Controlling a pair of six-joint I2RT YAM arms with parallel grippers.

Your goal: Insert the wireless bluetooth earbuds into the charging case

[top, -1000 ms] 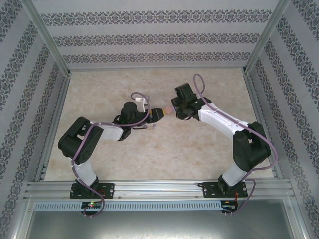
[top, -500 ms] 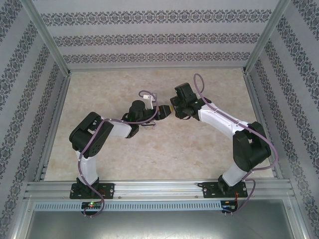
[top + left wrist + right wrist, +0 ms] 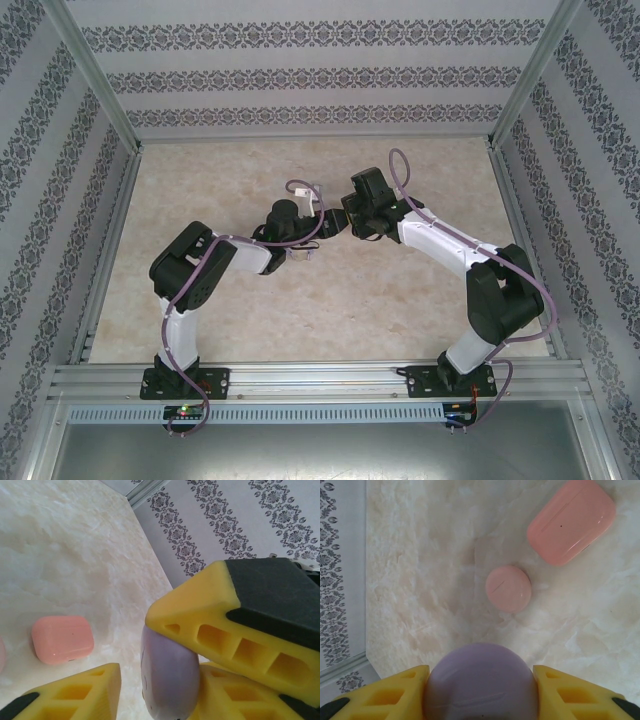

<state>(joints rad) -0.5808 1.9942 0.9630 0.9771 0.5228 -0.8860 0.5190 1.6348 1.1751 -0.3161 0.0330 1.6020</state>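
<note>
Right pincer (image 3: pixel 480 674) clamps the lilac charging case (image 3: pixel 482 687) over the middle of the desk (image 3: pixel 410 580) (long axis upright in the left wrist view). The left pincer (image 3: pixel 160 682) straddles it, one finger (image 3: pixel 85 692) just short of touching.

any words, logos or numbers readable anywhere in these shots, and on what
None can be read.
The purple case, the coral case and the round pink case show no lettering.
A faint mark on the purple case's edge in the left wrist view is too blurred to read.
The wallpaper carries ornament, no letters.
</note>
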